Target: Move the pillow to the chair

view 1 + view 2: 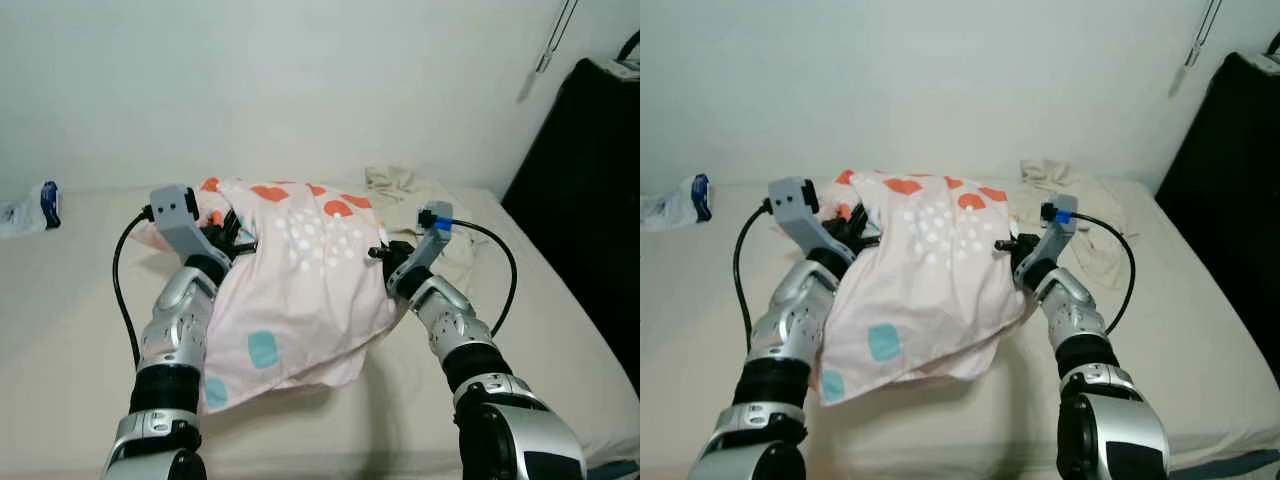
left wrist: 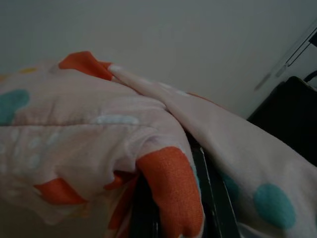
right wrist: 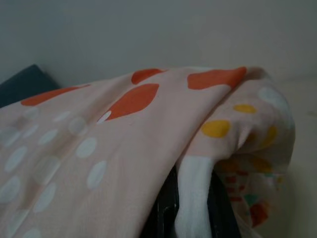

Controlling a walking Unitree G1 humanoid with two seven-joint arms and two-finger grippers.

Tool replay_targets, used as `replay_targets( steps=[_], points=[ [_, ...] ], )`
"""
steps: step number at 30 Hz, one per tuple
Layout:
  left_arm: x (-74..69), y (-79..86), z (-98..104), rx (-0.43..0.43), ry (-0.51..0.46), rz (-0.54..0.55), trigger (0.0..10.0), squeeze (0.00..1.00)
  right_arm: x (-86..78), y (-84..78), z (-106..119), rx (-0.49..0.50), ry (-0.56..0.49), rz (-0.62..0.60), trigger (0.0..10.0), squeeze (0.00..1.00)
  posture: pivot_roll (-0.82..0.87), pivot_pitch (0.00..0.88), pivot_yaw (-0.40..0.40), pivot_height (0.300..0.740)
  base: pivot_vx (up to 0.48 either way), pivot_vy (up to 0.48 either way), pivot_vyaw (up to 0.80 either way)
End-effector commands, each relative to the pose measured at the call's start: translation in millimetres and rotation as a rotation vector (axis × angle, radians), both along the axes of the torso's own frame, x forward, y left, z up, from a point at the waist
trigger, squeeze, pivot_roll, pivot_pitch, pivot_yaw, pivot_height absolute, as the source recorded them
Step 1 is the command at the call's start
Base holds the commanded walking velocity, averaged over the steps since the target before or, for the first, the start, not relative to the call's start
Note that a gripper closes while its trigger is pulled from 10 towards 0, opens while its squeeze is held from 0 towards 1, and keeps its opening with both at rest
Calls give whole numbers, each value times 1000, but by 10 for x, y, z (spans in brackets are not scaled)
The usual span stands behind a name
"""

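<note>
Left eye view first: the pillow (image 1: 300, 290), pink with orange, white and teal patches, is up off the bed (image 1: 60, 330) between the two arms, its near end drooping toward the robot and its far end lifted toward the wall; its long axis runs away from the robot, front to back, so each arm meets one of its long sides; neither arm looks nearer than the other, the pillow hangs squarely between them.

Over to the left gripper (image 1: 228, 238); it is pressed into the pillow's left upper edge, and the left wrist view shows an orange fold of the cover pinched between the two black fingers (image 2: 210, 198); the fingers are closed onto the fabric, a narrow bite rather than a wide one.

Now the right gripper (image 1: 1012, 250); it sits against the pillow's right edge, and the right wrist view has a white strip of the cover running down between its fingers (image 3: 166, 208); clamped on cloth as well, it seems, with the spotted cover draped over the top.

So both arms carry it; the lower half sags and a corner hangs just above the bed; a crumpled cloth (image 1: 400, 185) lies beyond near the wall, a plastic bag (image 1: 35, 208) far off to the left, a dark shape (image 1: 585, 200) on the right.

No chair can be made out from here; the judgement is that the robot will have to turn with the load held level, and thin fabric grips could slip.
</note>
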State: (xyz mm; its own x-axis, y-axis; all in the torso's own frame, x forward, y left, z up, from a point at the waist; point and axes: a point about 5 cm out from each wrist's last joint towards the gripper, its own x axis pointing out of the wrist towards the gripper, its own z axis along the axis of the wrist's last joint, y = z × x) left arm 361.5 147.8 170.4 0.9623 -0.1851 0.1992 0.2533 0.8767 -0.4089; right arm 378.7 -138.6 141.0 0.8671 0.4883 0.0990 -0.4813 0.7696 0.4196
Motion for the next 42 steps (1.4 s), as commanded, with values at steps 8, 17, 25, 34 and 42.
replay_targets(
  steps=[8,17,25,34,42],
  points=[
    [-36,-157,-149,76,31,-45,10000,0,-14,183,18,-21,-50,43,10000,0,54,0,-14,740,0,0,0],
    [-185,-228,-409,94,88,-42,10000,0,-147,317,-181,-75,-33,119,10000,0,54,0,-18,740,0,0,528],
    [-423,-83,-653,138,150,-12,10000,0,-432,475,-491,-64,-2,183,10000,0,60,0,-24,740,0,0,781],
    [-787,-213,-817,180,192,-79,10000,0,-702,491,-648,-84,10,232,10000,0,68,0,-30,740,0,0,771],
    [-966,-285,-874,191,219,-99,10000,0,-815,466,-690,-107,20,234,10000,0,84,0,-47,740,0,0,769]
  ],
)
